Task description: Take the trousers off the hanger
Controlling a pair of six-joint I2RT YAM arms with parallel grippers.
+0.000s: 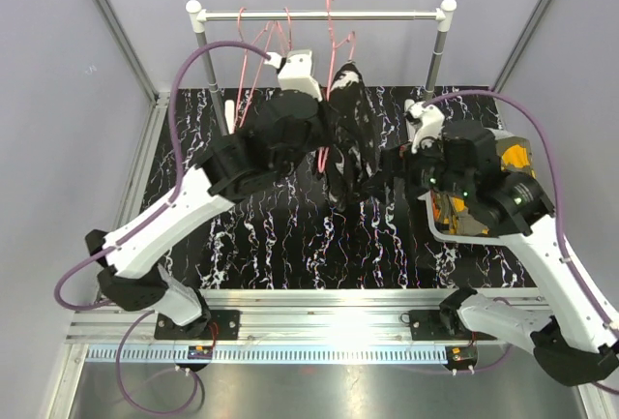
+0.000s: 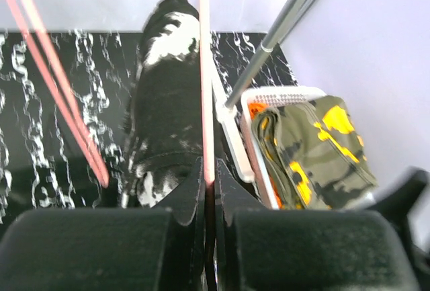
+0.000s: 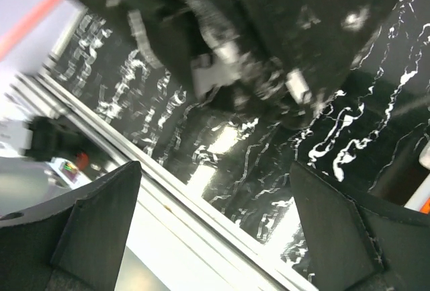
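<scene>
The black trousers with white splotches (image 1: 348, 134) hang on a pink wire hanger (image 1: 330, 22) lifted off the rack rail. My left gripper (image 1: 324, 143) is shut on the pink hanger wire (image 2: 205, 103), beside the black trousers (image 2: 164, 116). My right gripper (image 1: 382, 175) is open and empty, just right of the lower part of the cloth. In the right wrist view the black trousers (image 3: 269, 29) are above the open gripper (image 3: 215, 197). The camouflage trousers (image 2: 316, 150) lie on the orange trousers (image 2: 254, 109) in a white basket (image 2: 282, 93).
The clothes rack (image 1: 319, 15) stands at the back on the black marbled mat (image 1: 280, 235), with empty pink hangers (image 1: 256, 61) at its left. The basket (image 1: 432, 225) sits at the right, partly under my right arm. Grey walls close in both sides.
</scene>
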